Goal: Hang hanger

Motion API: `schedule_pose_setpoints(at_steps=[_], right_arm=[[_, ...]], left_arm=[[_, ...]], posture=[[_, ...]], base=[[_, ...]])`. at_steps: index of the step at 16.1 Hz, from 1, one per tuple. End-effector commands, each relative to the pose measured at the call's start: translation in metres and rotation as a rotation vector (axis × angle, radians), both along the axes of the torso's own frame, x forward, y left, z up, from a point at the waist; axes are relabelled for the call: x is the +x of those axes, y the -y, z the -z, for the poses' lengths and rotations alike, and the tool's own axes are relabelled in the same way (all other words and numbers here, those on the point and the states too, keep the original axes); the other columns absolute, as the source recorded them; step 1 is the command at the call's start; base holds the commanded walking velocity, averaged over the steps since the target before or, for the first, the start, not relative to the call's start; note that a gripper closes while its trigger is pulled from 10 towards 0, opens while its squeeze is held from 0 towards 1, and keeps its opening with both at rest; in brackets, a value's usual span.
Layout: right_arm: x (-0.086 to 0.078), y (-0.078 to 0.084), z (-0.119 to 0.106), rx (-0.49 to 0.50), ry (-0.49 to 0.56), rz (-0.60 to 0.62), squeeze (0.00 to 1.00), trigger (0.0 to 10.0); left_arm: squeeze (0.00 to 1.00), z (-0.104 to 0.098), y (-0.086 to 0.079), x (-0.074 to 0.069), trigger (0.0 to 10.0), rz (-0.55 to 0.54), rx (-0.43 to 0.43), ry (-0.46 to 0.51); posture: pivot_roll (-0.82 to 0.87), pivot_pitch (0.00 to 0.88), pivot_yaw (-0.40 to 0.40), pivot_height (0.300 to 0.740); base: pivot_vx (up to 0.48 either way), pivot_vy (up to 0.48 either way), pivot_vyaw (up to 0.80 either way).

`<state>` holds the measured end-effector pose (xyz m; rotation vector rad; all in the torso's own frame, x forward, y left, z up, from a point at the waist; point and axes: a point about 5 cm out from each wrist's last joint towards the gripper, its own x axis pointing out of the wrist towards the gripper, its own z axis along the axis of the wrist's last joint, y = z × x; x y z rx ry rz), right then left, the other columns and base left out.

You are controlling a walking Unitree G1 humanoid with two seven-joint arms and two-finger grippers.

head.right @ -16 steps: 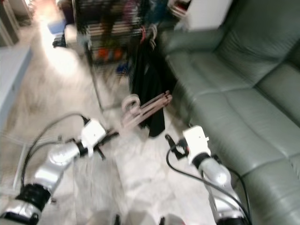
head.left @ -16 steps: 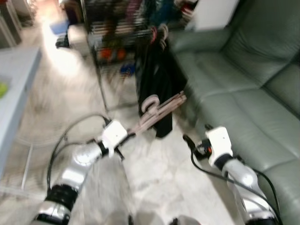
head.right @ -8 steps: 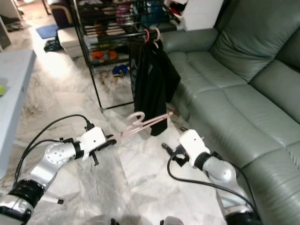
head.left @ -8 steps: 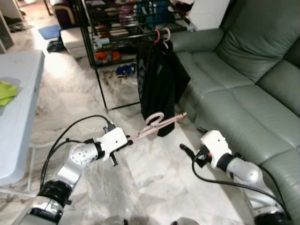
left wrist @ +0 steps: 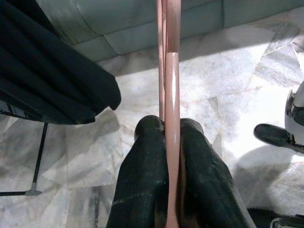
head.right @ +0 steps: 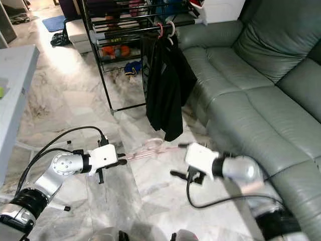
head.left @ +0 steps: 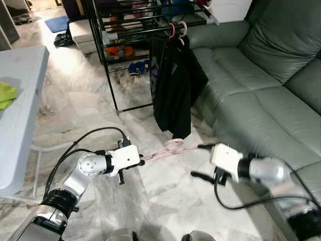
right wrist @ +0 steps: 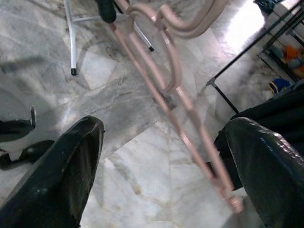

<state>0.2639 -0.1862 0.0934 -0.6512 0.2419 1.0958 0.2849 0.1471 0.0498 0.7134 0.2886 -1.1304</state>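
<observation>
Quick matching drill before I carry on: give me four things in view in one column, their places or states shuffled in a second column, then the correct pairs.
Things
1. pink hanger
2. black garment
3. right gripper
4. green cloth

Places or states
A. hanging from the rack's rail
B. fingers spread wide on either side of the hanger, not touching it
C. lying on the grey table's edge
D. clamped between the left gripper's fingers, held out over the marble floor

Pairs: 1-D, 2-A, 3-B, 4-C
</observation>
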Motion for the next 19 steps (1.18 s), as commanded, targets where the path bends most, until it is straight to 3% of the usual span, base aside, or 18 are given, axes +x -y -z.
schedule_pose_setpoints(at_steps=[1,5,6,7,11,19], right_arm=[[0.002,0.006,0.002,-0.050,-0.017,-0.031,0.00,10.0],[0.017,0.013,0.008,-0.216,-0.081,-0.144,0.00,9.6],[0.019,0.014,0.010,-0.249,-0.078,-0.166,0.00,4.1],[0.022,0.015,0.012,-0.282,-0.077,-0.185,0.00,0.0],[0.033,0.010,0.019,-0.372,-0.034,-0.234,0.00,0.0],[0.042,-0.005,0.025,-0.370,0.030,-0.263,0.00,0.0]], left_arm=[[0.00,-0.005,0.003,0.002,10.0,0.035,-0.001,0.013],[0.00,-0.009,0.013,-0.003,10.0,0.113,-0.037,0.015],[0.00,-0.009,0.014,-0.003,10.0,0.115,-0.038,0.014],[0.00,-0.010,0.016,-0.004,10.0,0.123,-0.043,0.011],[0.00,-0.011,0.023,-0.007,10.0,0.146,-0.066,0.012],[0.00,-0.012,0.028,-0.008,10.0,0.179,-0.063,-0.008]], posture=[[0.01,0.000,0.004,0.740],[0.02,0.000,0.003,0.740],[0.03,0.000,-0.001,0.740],[0.03,0.000,-0.003,0.740],[0.04,0.000,-0.012,0.740],[0.03,0.000,-0.004,0.740]], base=[[0.000,0.000,0.00],[0.000,0.000,0.00],[0.000,0.000,0.00],[0.000,0.000,0.00],[0.000,0.000,0.00],[0.000,0.000,0.00]])
